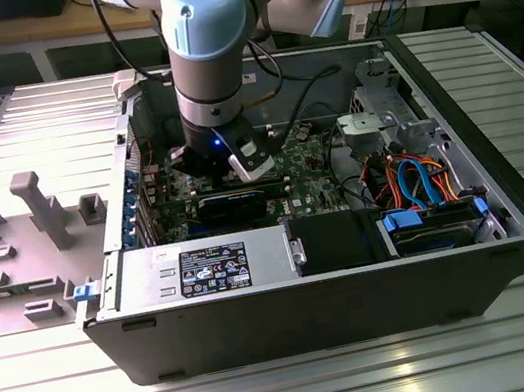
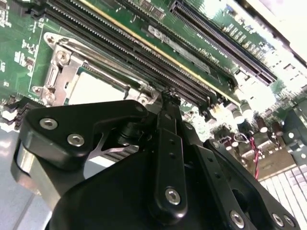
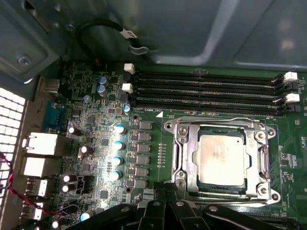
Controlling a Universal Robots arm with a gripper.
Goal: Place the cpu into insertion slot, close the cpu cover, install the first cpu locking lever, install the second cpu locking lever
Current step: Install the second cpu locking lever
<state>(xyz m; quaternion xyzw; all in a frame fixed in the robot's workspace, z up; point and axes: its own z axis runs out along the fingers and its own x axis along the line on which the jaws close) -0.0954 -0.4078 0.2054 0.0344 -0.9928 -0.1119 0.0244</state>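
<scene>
The cpu (image 3: 220, 158) lies flat in its slot on the green motherboard, silver top facing up. The cpu cover (image 3: 189, 155), a silvery frame, lies down around it. A thin wire locking lever (image 3: 216, 119) runs along the socket's side next to the memory slots. My gripper (image 3: 165, 203) hangs low over the board, just off the socket's edge opposite the memory slots, its black fingers together and holding nothing that I can see. In the second wrist view the gripper (image 2: 169, 98) tips stand beside the cpu (image 2: 96, 88) and its cover (image 2: 55, 72). In the exterior view the arm reaches down into the open computer case (image 1: 310, 294).
Black memory slots (image 3: 206, 91) run along one side of the socket. Capacitors (image 3: 117, 143) and rear port blocks (image 3: 41, 143) stand on another. A black card (image 1: 233, 203), power supply (image 1: 204, 267) and drive cables (image 1: 421, 178) fill the case. A grey fixture plate (image 1: 18, 249) lies at the exterior view's left.
</scene>
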